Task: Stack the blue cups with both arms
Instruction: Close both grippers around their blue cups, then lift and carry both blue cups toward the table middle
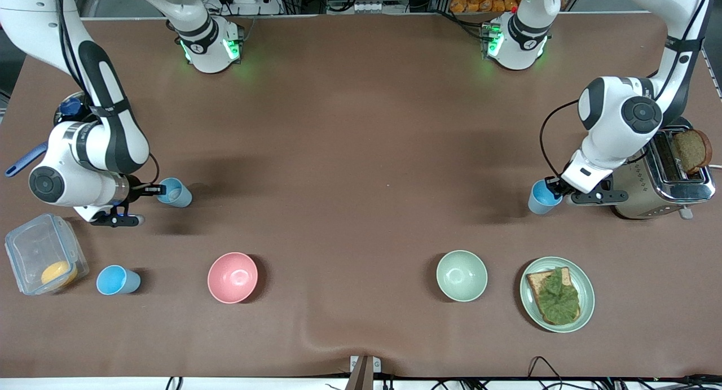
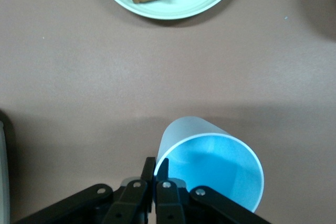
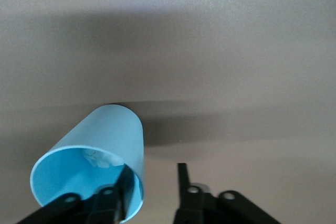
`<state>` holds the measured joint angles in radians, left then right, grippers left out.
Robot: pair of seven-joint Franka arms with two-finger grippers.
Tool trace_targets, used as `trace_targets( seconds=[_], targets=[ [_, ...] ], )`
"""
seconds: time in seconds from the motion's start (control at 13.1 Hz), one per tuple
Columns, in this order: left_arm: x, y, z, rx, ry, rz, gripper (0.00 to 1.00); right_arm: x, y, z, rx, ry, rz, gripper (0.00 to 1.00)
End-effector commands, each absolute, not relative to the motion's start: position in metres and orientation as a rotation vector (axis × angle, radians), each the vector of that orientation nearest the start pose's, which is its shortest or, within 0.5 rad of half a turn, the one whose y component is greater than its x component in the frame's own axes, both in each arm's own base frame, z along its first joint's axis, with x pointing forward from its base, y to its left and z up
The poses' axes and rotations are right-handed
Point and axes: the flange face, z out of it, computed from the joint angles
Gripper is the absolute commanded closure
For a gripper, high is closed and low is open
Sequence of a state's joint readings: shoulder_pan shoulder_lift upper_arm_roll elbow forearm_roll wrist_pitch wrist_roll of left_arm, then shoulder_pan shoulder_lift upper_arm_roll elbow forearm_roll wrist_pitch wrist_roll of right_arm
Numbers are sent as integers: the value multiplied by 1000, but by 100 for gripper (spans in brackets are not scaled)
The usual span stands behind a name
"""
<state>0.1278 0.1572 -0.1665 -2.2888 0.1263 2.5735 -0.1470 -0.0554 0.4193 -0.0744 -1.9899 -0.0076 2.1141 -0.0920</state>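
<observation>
A pale blue cup (image 1: pixel 176 193) stands toward the right arm's end of the table. My right gripper (image 1: pixel 151 190) is open at its rim. In the right wrist view one finger (image 3: pixel 122 183) is inside the cup (image 3: pixel 105 140) and the other finger (image 3: pixel 182 176) is outside, with the wall between them. My left gripper (image 1: pixel 557 187) is shut on the rim of a brighter blue cup (image 1: pixel 541 198) beside the toaster. The left wrist view shows the fingertips (image 2: pixel 163 167) pinching that cup's (image 2: pixel 212 169) rim. A third blue cup (image 1: pixel 117 280) stands nearer the front camera, beside a clear container.
A toaster (image 1: pixel 665 175) holding a bread slice stands by the left arm. A plate (image 1: pixel 586 283) with bread and lettuce, a pale green bowl (image 1: pixel 461 275) and a pink bowl (image 1: pixel 232 277) line the near side. A clear lidded container (image 1: pixel 34 249) sits by the right arm.
</observation>
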Motion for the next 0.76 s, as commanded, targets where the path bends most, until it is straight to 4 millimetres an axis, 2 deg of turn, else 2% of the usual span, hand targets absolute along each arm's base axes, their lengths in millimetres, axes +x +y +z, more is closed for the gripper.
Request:
trace_targets(
  seconds=[0.0,0.15,0.38,0.53,0.61,0.69],
  targets=[
    [542,-28,322,-3084,-10,-278,100,571,-64,227,-3095,54,505,100],
    [550,-36,346,-3079,3,-298,100,576,-47,237,-3099,109,552,100],
    [571,-42,409,-3067,-12,-206,100,592,10,272,-3066,279,622,100],
    [583,-58,439,-3100,-19,-161,100,602,67,301,-3007,333,641,100],
    [586,-66,446,-3109,-19,-161,100,603,99,305,-2994,398,633,100],
    [587,-76,454,-3111,-19,-165,100,600,141,311,-2984,451,621,100]
  ],
)
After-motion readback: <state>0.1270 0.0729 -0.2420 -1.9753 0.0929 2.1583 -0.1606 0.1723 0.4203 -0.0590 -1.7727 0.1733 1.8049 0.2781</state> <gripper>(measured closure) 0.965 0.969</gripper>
